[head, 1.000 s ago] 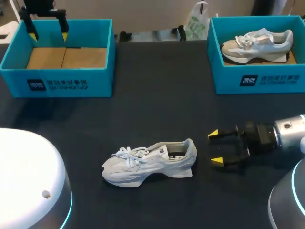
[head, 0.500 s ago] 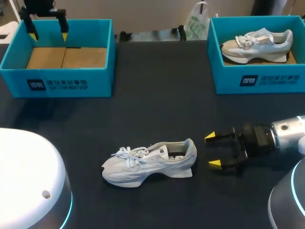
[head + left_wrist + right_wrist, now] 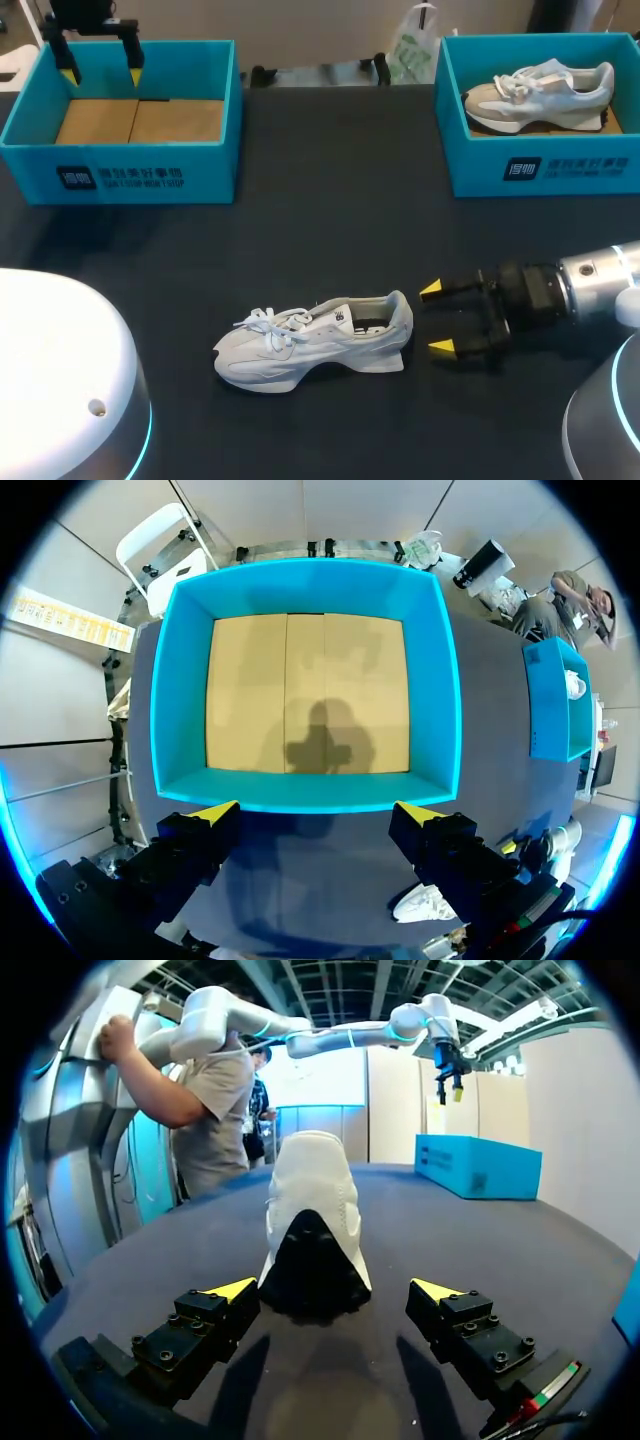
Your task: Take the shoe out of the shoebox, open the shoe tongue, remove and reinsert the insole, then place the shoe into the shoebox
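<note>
Two grippers, both with fingers apart and gripping nothing. At far left, left gripper (image 3: 100, 72) high over the left shoebox (image 3: 120, 178), above its bare cardboard floor. Little risk there, beyond hanging too far off to steady anything.

In the middle, white shoe (image 3: 315, 345): lies out on the dark table (image 3: 330, 200), upright on its sole, toe leftward, heel toward the right gripper (image 3: 437, 318) and just short of its yellow tips. Probably about to be taken at the heel. Risk of shoving rather than gripping: with one finger touching first, or tips meeting the sole low down, likely to slide or swivel. Risk too of pinching only the soft collar, folding it over the insole and blocking its removal.

At far right, right shoebox (image 3: 540, 170) with a second shoe (image 3: 540, 92) inside. Possible mix-up of boxes on return.
</note>
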You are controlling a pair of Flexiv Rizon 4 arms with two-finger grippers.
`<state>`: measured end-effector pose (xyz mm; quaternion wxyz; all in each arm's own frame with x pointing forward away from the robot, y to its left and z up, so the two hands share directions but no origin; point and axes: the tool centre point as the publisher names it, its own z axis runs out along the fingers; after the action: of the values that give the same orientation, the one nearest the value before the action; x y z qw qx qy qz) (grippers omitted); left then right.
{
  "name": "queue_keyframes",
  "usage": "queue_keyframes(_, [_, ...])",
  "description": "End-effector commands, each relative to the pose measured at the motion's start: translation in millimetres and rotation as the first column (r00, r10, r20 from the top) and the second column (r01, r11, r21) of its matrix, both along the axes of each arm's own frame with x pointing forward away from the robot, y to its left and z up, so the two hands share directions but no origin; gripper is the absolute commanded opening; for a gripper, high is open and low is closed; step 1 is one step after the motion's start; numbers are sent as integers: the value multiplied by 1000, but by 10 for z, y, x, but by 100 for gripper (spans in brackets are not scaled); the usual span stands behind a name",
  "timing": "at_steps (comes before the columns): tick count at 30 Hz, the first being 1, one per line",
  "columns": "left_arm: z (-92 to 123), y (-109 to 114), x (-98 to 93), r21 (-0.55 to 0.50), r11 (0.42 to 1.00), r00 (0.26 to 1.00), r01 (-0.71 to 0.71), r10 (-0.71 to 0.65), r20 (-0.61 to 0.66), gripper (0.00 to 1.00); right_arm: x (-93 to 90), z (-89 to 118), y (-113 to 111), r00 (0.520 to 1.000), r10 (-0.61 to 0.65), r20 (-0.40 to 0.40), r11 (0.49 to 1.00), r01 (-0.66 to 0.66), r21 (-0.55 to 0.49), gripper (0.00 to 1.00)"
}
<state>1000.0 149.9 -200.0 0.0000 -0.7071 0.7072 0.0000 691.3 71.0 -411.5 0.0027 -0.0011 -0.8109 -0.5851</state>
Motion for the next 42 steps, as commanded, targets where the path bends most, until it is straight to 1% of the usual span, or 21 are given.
queue_keyframes(1, [-1, 0, 0, 0, 1000, 1000, 0, 0, 0, 100, 9, -12, 84, 1000, 7, -7, 1000, -7, 3, 100])
queue_keyframes(4, [-1, 0, 0, 0, 1000, 1000, 0, 0, 0, 100, -2, -31, 164, 1000, 24, -7, 1000, -24, 12, 100])
queue_keyframes(7, [-1, 0, 0, 0, 1000, 1000, 0, 0, 0, 100, -15, -29, 188, 1000, 21, -12, 1000, -21, 17, 100])
queue_keyframes(11, [-1, 0, 0, 0, 1000, 1000, 0, 0, 0, 100, -36, -13, 221, 1000, 20, 8, 999, -20, 30, 100])
queue_keyframes(20, [-1, 0, 0, 0, 1000, 1000, 0, 0, 0, 100, -66, -5, 337, 999, 31, 13, 998, -31, 46, 100])
queue_keyframes(26, [-1, 0, 0, 0, 1000, 1000, 0, 0, 0, 100, -56, 10, 406, 999, 46, 16, 997, -46, 58, 100])
queue_keyframes(36, [-1, 0, 0, 0, 1000, 1000, 0, 0, 0, 100, -75, -6, 507, 998, 59, -11, 996, -59, 62, 100])
queue_keyframes(42, [-1, 0, 0, 0, 1000, 1000, 0, 0, 0, 100, -118, -2, 557, 998, 62, -12, 996, -61, 66, 100])
